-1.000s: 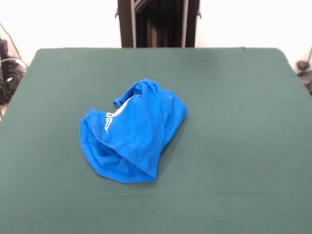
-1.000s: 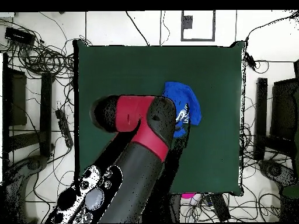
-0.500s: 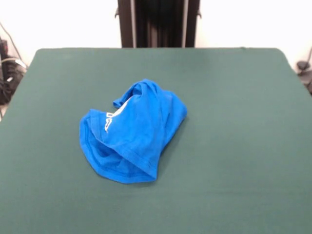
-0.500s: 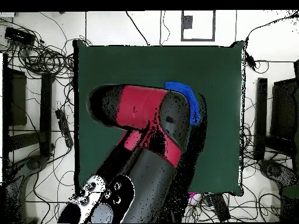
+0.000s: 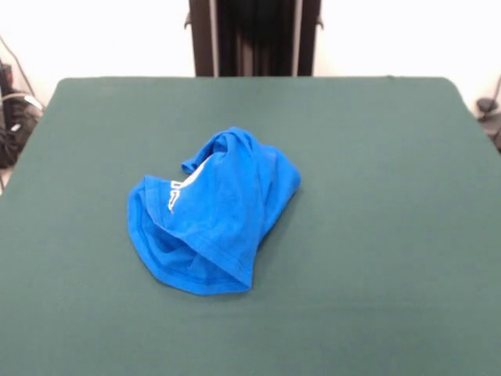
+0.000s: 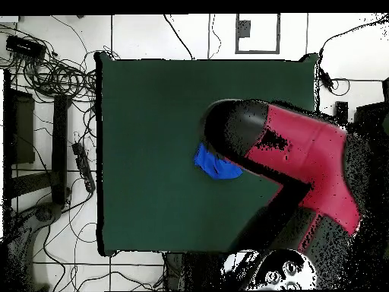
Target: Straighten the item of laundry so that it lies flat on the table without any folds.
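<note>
My claw shows in neither view, so I cannot say whether it stands wide, narrow or holding anything. Overhead, only my red and black arm [image 6: 304, 163] is seen, reaching in from about 5 o'clock and covering most of the T-shirt, with a blue corner poking out at its 9 o'clock side. From the front, the bright blue T-shirt [image 5: 211, 215] sits bunched in a rumpled heap a little toward 9 o'clock of the middle of the dark green bench [image 5: 376, 196], a hemmed edge turned up at 6 o'clock and a sliver of white print peeking from a fold at 10 o'clock. By my reckoning the job is barely begun: every fold remains to be spread flat.
</note>
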